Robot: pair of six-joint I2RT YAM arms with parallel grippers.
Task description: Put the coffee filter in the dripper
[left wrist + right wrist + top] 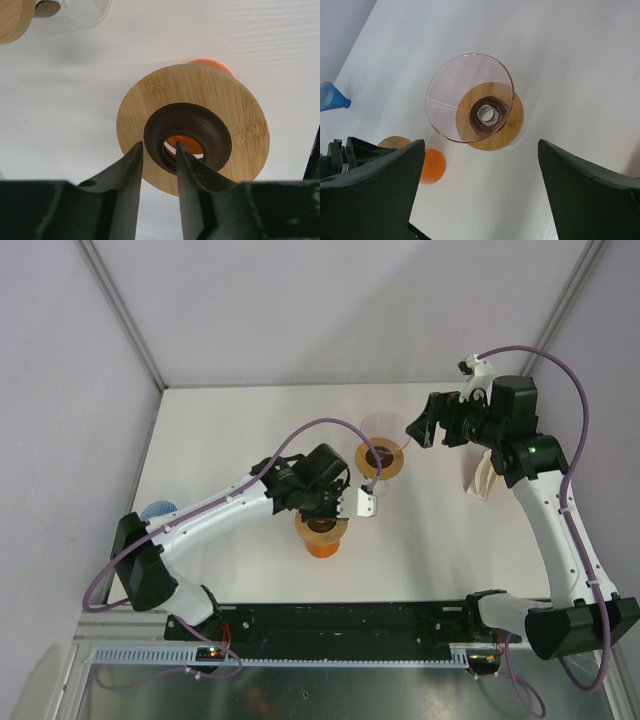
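Note:
A pink glass dripper on a wooden base stands upright at mid table; it also shows in the right wrist view. My right gripper hangs just right of it, open wide and empty. The beige coffee filter lies on the table at the right, partly hidden by my right arm. My left gripper is partly open at the dark ring of an orange dripper's wooden disc, one finger outside the ring and one in its hole. That orange dripper sits under my left wrist.
A blue dripper sits at the table's left edge, also in the right wrist view. The orange dripper shows beside my right gripper's left finger. Grey walls close in the back and sides of the table.

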